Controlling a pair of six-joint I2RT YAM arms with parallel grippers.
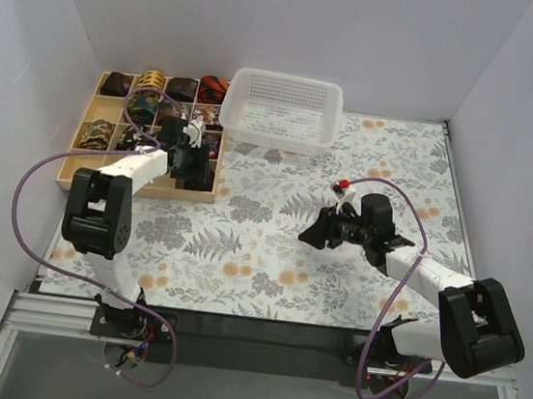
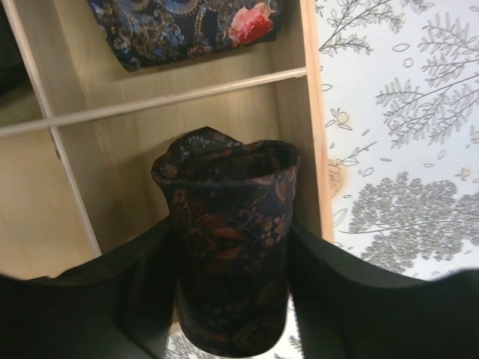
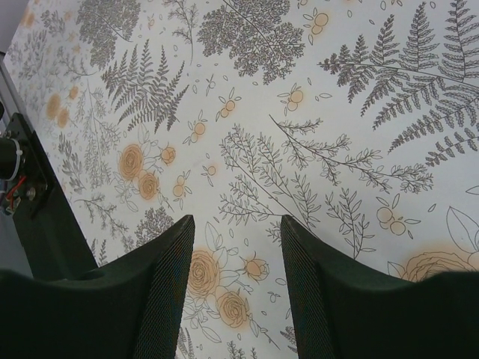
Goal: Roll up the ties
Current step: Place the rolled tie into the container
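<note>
Dark paisley fabric fills the left claw [image 2: 232,224]: its two black fingers [image 2: 142,269] are opening around a rolled tie [image 2: 224,187], a snug coil of navy and rust-brown print. The left wrist view shows the coil in a compartment against the right-hand wall of the gridded wooden tray [image 2: 112,179]. We cannot tell whether the coil rests on the tray's floor or hangs just above it. One compartment further into the tray, beyond a thin wooden divider, lies a neighbouring tie [image 2: 187,26] in blue paisley with a pink flower.

From overhead we see the left arm reaching over the tray's near right corner. More rolled ties [image 1: 149,83] fill the compartments along the tray's far rows. A white mesh basket [image 1: 279,141] stands just beside the tray's far right corner.

Well to the right of the tray, the right claw [image 3: 236,224] hovers above the surface [image 1: 269,258], which is covered in a grey fern and orange flower print. Its fingers [image 3: 172,277] are spread apart, and only that print shows between them. Both the basket and the right claw are on the side of the tray away from the left wall.
</note>
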